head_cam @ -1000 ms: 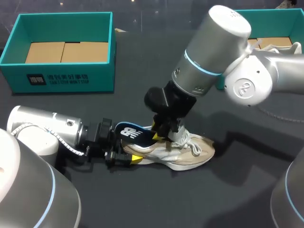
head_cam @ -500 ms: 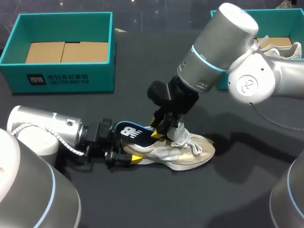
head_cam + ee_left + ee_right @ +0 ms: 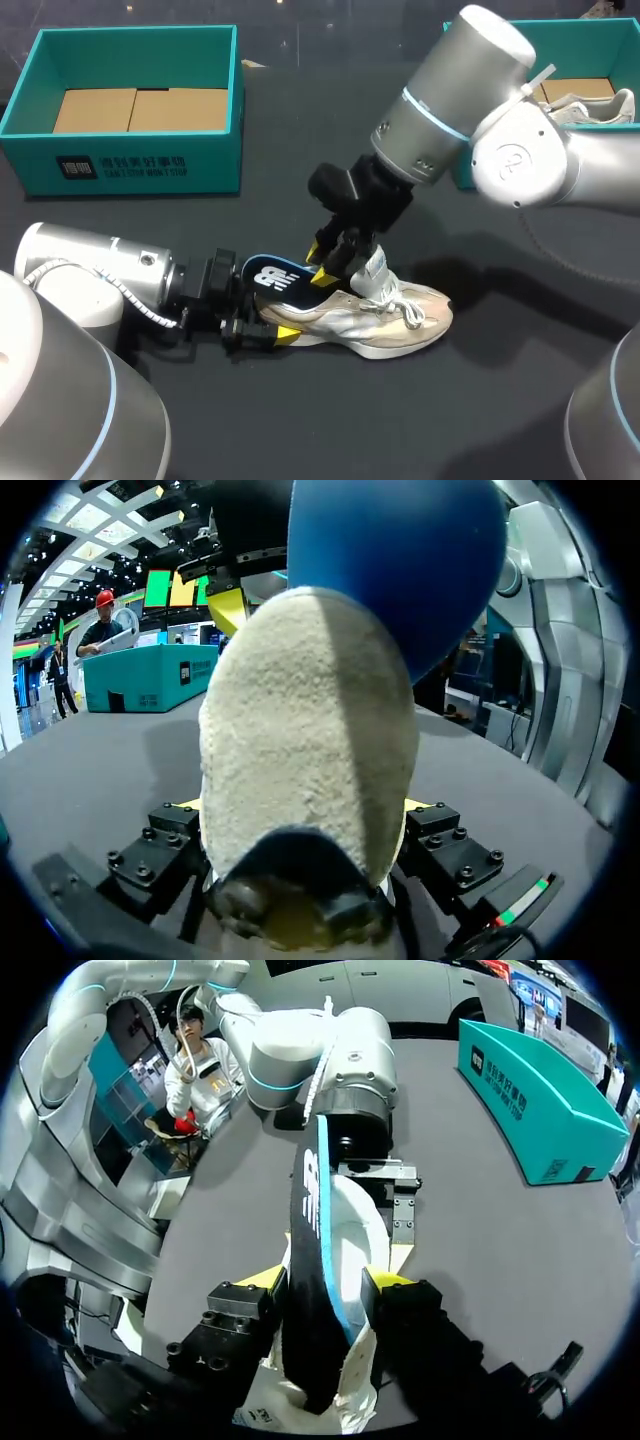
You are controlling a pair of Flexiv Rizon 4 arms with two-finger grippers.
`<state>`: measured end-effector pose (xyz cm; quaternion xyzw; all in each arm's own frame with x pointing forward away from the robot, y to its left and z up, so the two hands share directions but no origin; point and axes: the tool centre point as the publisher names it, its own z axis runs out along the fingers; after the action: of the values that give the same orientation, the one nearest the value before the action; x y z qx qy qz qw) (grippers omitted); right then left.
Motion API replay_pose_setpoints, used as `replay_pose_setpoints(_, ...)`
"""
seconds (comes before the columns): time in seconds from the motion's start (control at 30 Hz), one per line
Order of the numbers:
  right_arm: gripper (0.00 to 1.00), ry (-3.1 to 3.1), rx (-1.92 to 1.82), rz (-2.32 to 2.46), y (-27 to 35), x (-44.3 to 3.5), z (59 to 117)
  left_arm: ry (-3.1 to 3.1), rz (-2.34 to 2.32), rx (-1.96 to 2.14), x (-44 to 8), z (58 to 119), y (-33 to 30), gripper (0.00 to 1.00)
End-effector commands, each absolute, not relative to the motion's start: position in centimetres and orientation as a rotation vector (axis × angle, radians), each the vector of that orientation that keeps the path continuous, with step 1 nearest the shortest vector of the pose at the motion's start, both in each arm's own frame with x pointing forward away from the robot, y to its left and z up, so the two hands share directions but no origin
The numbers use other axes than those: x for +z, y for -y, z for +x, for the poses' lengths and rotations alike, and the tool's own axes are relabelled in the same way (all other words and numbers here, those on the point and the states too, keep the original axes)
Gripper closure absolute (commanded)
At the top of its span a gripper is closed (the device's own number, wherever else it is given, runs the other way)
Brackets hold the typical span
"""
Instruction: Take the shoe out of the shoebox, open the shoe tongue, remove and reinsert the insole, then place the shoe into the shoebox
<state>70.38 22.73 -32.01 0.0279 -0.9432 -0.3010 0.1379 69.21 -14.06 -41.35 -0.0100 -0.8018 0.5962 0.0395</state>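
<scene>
Right gripper (image 3: 328,268) on insole (image 3: 275,277) — shoe (image 3: 390,325) outside shoebox (image 3: 140,160) — cardboard (image 3: 135,108) inside

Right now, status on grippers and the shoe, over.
Left gripper clamps the shoe at its heel, on the table. Right gripper pinches the insole, heel end raised out. Nothing in the way.

Fuzzy cloth shoe (image 3: 310,740), smooth matt insole (image 3: 305,1260)

Even overhead light falls on the dark table (image 3: 450,430); the right arm (image 3: 460,90) and the shoe (image 3: 390,325) cast soft shadows toward the frame's right. Pale glare sits on the arm's shells, and in the left wrist view the shoe is half lit, half shaded.
</scene>
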Motion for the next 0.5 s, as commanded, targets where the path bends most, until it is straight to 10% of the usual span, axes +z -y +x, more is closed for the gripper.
replay_pose_setpoints(0.03, 0.53, 2.686, -0.895, 0.103, -23.4, -33.0, 70.8, 2.459, -0.029, 1.828, -41.4, 69.2, 14.0, 1.00)
replay_pose_setpoints(0.5, 0.56, 2.638, -0.912, 0.115, -24.2, -32.9, 69.5, 2.459, -0.029, 1.828, -41.4, 69.2, 14.0, 1.00)
